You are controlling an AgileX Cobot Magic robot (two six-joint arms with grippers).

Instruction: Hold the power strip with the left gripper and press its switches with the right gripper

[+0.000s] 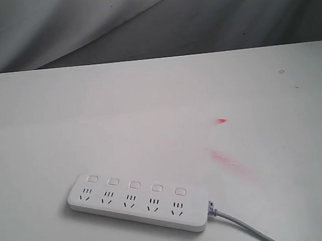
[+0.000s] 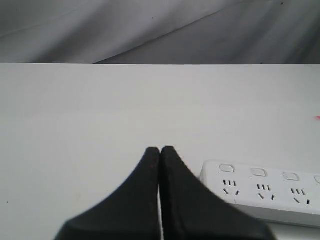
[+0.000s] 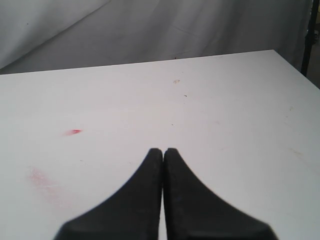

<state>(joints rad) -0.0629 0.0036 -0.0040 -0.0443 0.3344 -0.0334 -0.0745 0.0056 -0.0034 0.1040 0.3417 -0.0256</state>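
Observation:
The white power strip (image 1: 137, 202) lies flat near the table's front, a little left of centre, its grey cord (image 1: 245, 228) running off to the front right. Its switches (image 1: 134, 184) form a row along the far side, one above each socket. Neither arm shows in the exterior view. In the left wrist view my left gripper (image 2: 160, 149) is shut and holds nothing, with the strip's end (image 2: 260, 192) just beside its black fingers (image 2: 145, 195). In the right wrist view my right gripper (image 3: 163, 150) is shut over bare table; the strip is out of that view.
The white table (image 1: 148, 110) carries red smears (image 1: 226, 157) and a small red mark (image 1: 222, 120) right of centre. A grey draped cloth (image 1: 151, 19) hangs behind the table's far edge. The table's right edge (image 3: 300, 70) shows in the right wrist view.

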